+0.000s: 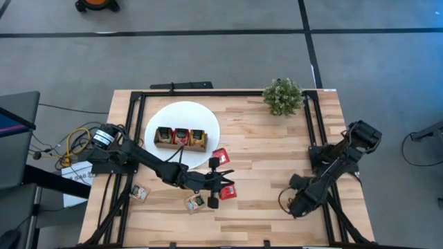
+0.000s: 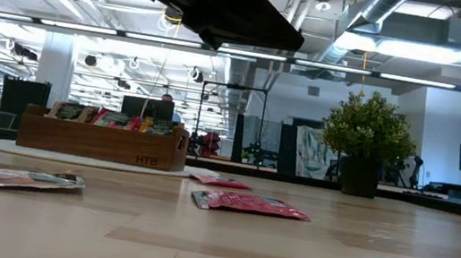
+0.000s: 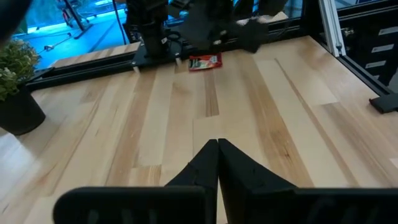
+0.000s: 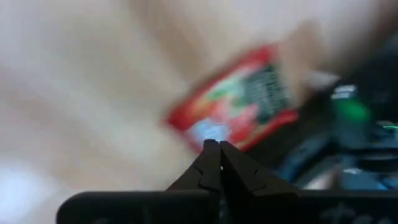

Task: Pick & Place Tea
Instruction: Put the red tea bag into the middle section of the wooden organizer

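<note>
Left gripper point(image 1: 225, 181) at lower centre of the high view, well above the wood table point(image 1: 277, 149). Fingers pressed together in its wrist view, clamped on nothing.

Right gripper point(image 1: 293, 205) at lower right of the high view, near the table's right rail. Tips together in its wrist view point(image 4: 217, 146). Red sachet point(image 4: 233, 102) just past the tips, blurred; cannot tell if touching.

Loose tea in the high view:
- red sachet at disc edge point(image 1: 220, 155), just below right of the white disc point(image 1: 163, 114)
- second red sachet point(image 1: 227, 191), just beside the left gripper, lower centre
- pale sachet point(image 1: 194, 202), just left of the second red one
- another pale sachet point(image 1: 140, 194), lower left, well apart from the rest

Wooden tray point(image 1: 180, 137) on the disc, sachets standing in all three compartments. Potted plant point(image 1: 282, 97) at upper right of the table.

Low view: both red sachets flat on the wood right of the tray, nearer one at centre.
</note>
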Controlling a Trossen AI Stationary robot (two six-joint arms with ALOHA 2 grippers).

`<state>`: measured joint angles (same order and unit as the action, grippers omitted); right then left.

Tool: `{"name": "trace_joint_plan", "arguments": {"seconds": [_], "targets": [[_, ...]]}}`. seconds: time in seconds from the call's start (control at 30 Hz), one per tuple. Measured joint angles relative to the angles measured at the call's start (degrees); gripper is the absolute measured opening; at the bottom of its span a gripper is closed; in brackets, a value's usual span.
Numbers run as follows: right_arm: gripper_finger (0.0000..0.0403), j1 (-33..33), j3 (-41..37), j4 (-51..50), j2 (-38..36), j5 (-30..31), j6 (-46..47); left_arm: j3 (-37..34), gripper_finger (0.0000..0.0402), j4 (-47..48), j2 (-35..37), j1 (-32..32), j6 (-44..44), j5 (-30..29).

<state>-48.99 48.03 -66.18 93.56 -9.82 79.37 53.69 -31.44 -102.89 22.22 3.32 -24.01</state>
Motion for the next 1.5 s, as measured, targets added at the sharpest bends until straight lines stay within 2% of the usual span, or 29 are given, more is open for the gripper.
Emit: {"name": "trace_joint_plan", "arguments": {"seconds": [0.1, 0.37, 0.53, 0.63, 0.87, 1.03, 1.3, 1.5], "targets": [[0.0, 1.6, -1.8, -2.6, 0.7, -0.5, 0.1, 0.0, 0.0, 0.0, 0.0, 0.0, 0.0, 0.0], [0.0, 3.7, -4.1, 3.3, 0.8, -1.5, -1.6, 0.0, 0.0, 0.0, 0.0, 0.0, -0.1, 0.0], [0.0, 5.3, -1.9, 8.2, 0.7, 1.8, -1.9, 0.0, 0.0, 0.0, 0.0, 0.0, -0.1, 0.0], [0.0, 6.5, 0.6, 9.5, 0.7, 6.9, -1.8, 0.0, 0.0, 0.0, 0.0, 0.0, -0.1, 0.0], [0.0, 5.9, 7.5, 9.7, -2.6, 25.4, -3.6, 0.0, 0.0, 0.0, 0.0, 0.0, -0.1, 0.0], [0.0, 2.8, 4.9, 7.6, -6.3, 30.0, 3.6, 0.0, 0.0, 0.1, 0.0, 0.0, -0.4, 0.0], [0.0002, -5.6, -3.7, 9.1, -13.1, 29.1, 21.9, 0.0, 0.0, 0.2, 0.0, 0.0, -0.4, 0.0], [0.0033, -7.1, -8.9, 14.5, -14.6, 20.6, 25.6, 0.0, 0.0, 0.5, 0.0, 0.0, -0.4, 0.0]]}}
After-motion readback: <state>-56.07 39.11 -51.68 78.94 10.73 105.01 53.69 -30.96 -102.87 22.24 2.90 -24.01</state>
